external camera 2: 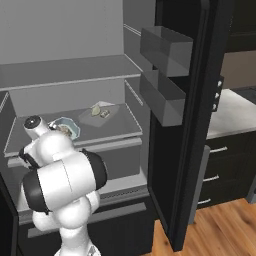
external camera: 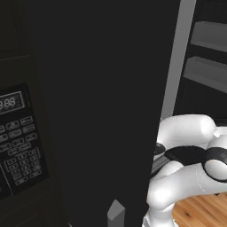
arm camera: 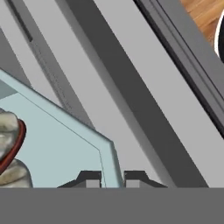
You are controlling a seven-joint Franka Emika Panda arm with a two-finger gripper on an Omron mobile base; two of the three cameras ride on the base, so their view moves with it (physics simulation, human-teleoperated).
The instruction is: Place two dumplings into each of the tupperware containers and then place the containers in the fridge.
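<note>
In the hand view my gripper (arm camera: 112, 180) is shut on the rim of a light-blue tupperware container (arm camera: 57, 148), whose corner wall runs between the two finger tips. Two beige-grey dumplings (arm camera: 9, 135) lie in it at the left edge. In the right base view this container (external camera 2: 70, 128) rests on the middle shelf of the open fridge (external camera 2: 60, 30), just beyond my arm's wrist. A second tupperware container (external camera 2: 106, 111) with dumplings (external camera 2: 96, 109) inside sits farther back and to the right on the same shelf.
The fridge door (external camera 2: 187, 125) stands open on the right with two grey door bins (external camera 2: 165, 47). A black microwave keypad (external camera: 20, 142) shows at the left of the left base view. Dark drawers under a pale counter (external camera 2: 230, 112) and the wooden floor (external camera 2: 225, 230) lie to the right.
</note>
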